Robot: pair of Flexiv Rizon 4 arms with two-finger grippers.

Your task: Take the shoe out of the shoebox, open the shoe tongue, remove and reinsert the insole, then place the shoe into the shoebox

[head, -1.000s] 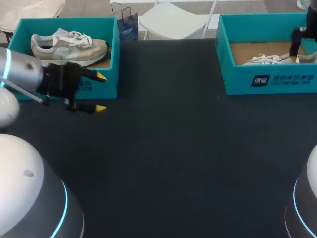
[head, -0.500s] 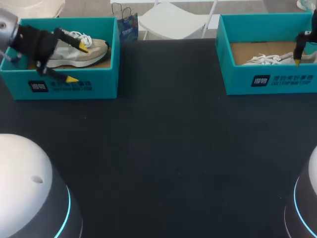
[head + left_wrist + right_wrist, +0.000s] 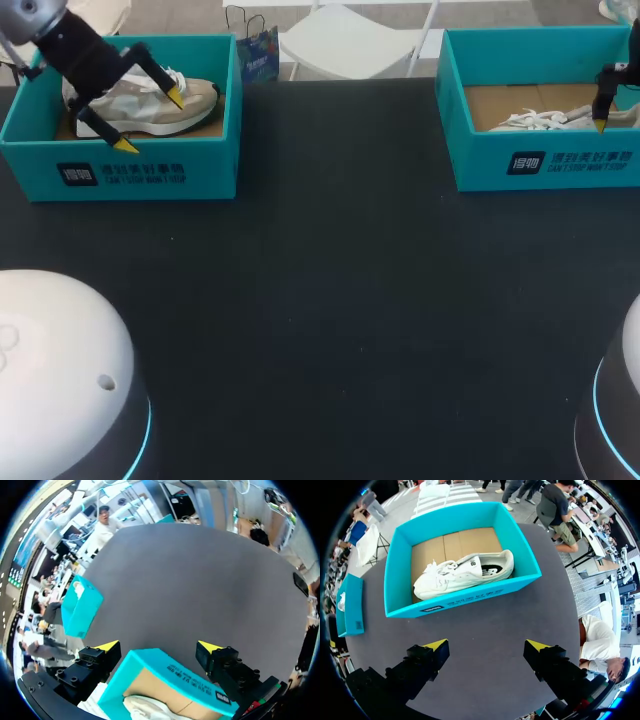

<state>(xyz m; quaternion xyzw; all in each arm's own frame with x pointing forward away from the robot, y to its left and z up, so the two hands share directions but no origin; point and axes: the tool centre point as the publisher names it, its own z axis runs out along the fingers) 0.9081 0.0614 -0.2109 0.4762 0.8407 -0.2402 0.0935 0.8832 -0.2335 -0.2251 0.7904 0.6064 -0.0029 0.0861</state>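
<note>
A beige-and-white shoe (image 3: 150,95) lies in the left teal shoebox (image 3: 120,175). My left gripper (image 3: 150,121) hangs open above this shoe and the box's front wall, holding nothing. In the left wrist view the left gripper (image 3: 159,646) straddles the box's wall (image 3: 170,667), with a bit of the shoe (image 3: 145,707) under it. A white shoe (image 3: 465,572) lies in the right teal shoebox (image 3: 465,602), ahead of my open, empty right gripper (image 3: 486,644). In the head view one right finger (image 3: 603,95) shows over that box's right end (image 3: 545,160).
The dark table (image 3: 340,300) stretches between the two boxes. A small blue bag (image 3: 257,55) stands just behind the left box. The left box also shows far off in the right wrist view (image 3: 351,605).
My left arm has swung from in front of the left shoebox back and up over the shoe inside it, fingers still open. The right gripper has barely shifted.
</note>
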